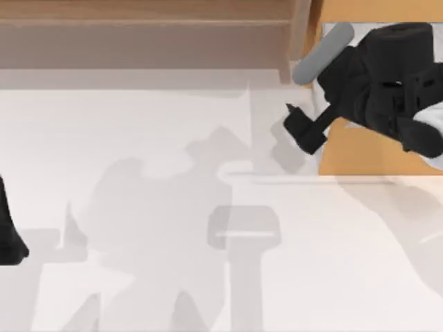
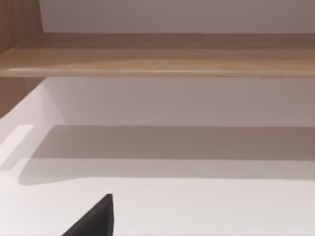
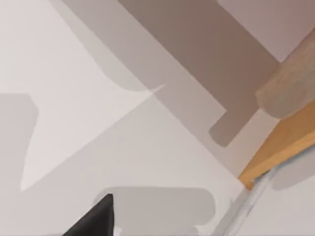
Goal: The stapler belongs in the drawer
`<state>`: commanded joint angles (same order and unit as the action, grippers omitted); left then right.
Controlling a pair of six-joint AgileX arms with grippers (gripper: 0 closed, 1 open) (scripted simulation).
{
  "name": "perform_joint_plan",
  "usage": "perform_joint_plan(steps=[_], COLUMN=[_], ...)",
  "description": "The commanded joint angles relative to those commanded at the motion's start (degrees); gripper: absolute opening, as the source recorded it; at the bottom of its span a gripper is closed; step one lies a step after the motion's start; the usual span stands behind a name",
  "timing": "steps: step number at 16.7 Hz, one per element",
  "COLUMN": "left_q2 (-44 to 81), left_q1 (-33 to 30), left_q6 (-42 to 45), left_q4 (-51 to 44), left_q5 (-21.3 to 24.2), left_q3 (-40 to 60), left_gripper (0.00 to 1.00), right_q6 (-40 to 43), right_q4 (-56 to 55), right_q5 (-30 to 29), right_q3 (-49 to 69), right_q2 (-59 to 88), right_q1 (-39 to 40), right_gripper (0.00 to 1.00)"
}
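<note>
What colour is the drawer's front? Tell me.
Orange-tan wood; the drawer front shows best in the top view.

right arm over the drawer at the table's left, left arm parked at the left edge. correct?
Wrong on one point: the top view shows the drawer, with its orange-tan front, at the table's right, not its left. The right arm is over it there, and the left arm is parked at the left edge.

We see a white table (image 1: 138, 207) spread across the whole top view, its surface crossed by soft grey shadows. Along its far edge stands a brown open shelf unit (image 1: 145, 38), reaching from the left side past the middle. Just to the right of that unit, at the table's far right, sits the drawer (image 1: 360, 149), its orange-tan wooden front facing the table's open middle and a thin silver bar handle (image 1: 311, 178) running along it.
</note>
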<state>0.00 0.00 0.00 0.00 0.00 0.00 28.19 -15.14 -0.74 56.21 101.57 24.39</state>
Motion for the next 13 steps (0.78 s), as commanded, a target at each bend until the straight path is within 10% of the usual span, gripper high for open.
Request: perform_joint_plan(steps=[13], left_q2=[0.0], left_q1=[0.0], left_q6=[0.0], left_q4=[0.0], left_q5=[0.0], left_q3=[0.0], left_gripper=[1.0], right_q6=[49.7], right_q4=[-73.7], right_q5=[-15.6], right_q3=[-39.9], right_q2=[6.7], right_q1=[0.6], right_gripper=[1.0])
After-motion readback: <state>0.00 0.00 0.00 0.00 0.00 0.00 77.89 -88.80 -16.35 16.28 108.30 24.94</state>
